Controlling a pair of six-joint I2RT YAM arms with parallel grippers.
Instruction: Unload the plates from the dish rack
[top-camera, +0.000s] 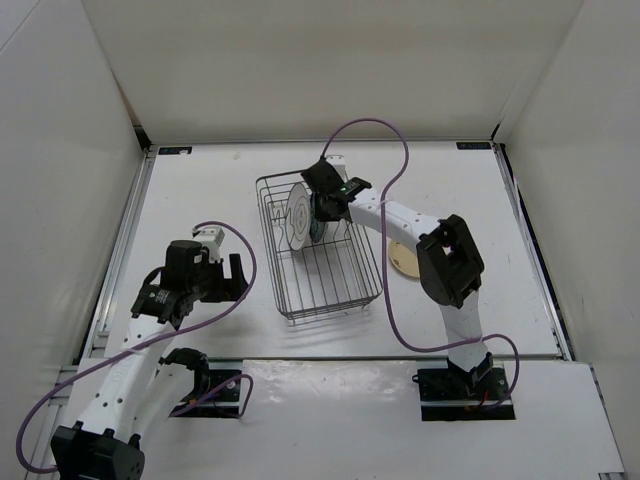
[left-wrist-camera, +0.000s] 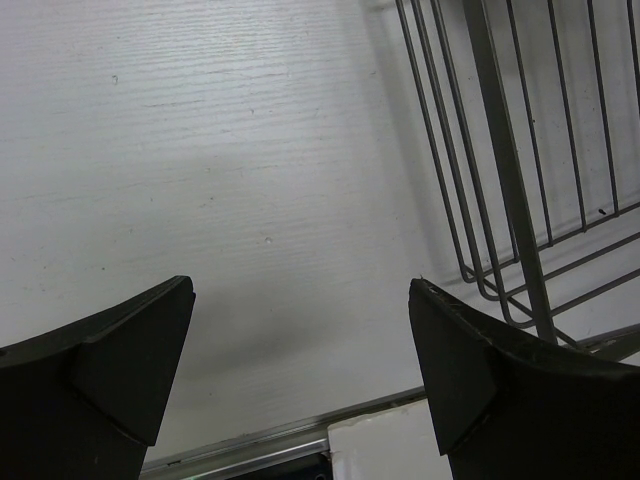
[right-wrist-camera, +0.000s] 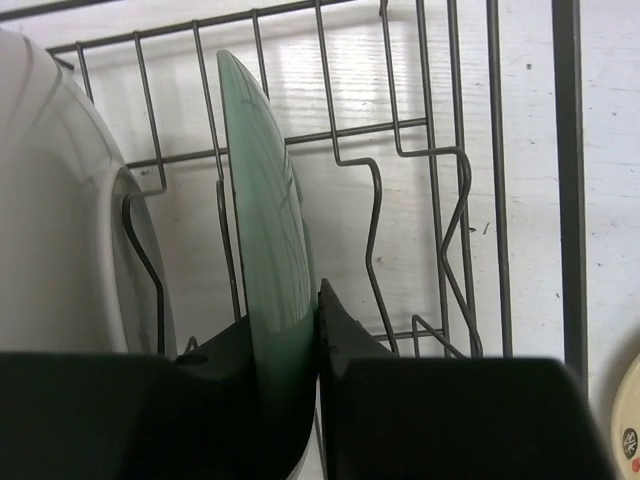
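The grey wire dish rack (top-camera: 330, 275) sits mid-table. The white plate with dark lines (top-camera: 298, 215) stands upright in its far end; it also shows in the right wrist view (right-wrist-camera: 60, 220). The teal-blue plate (right-wrist-camera: 265, 220) stands on edge beside it, mostly hidden by my gripper from above. My right gripper (right-wrist-camera: 300, 330) is shut on the teal plate's rim, inside the rack (right-wrist-camera: 440, 190). The small tan plate (top-camera: 405, 258) lies flat on the table right of the rack. My left gripper (left-wrist-camera: 300, 350) is open and empty, left of the rack (left-wrist-camera: 520, 200).
White walls enclose the table on three sides. A metal rail (left-wrist-camera: 260, 445) runs along the table's near edge below my left gripper. A purple cable (top-camera: 390, 140) loops above the right arm.
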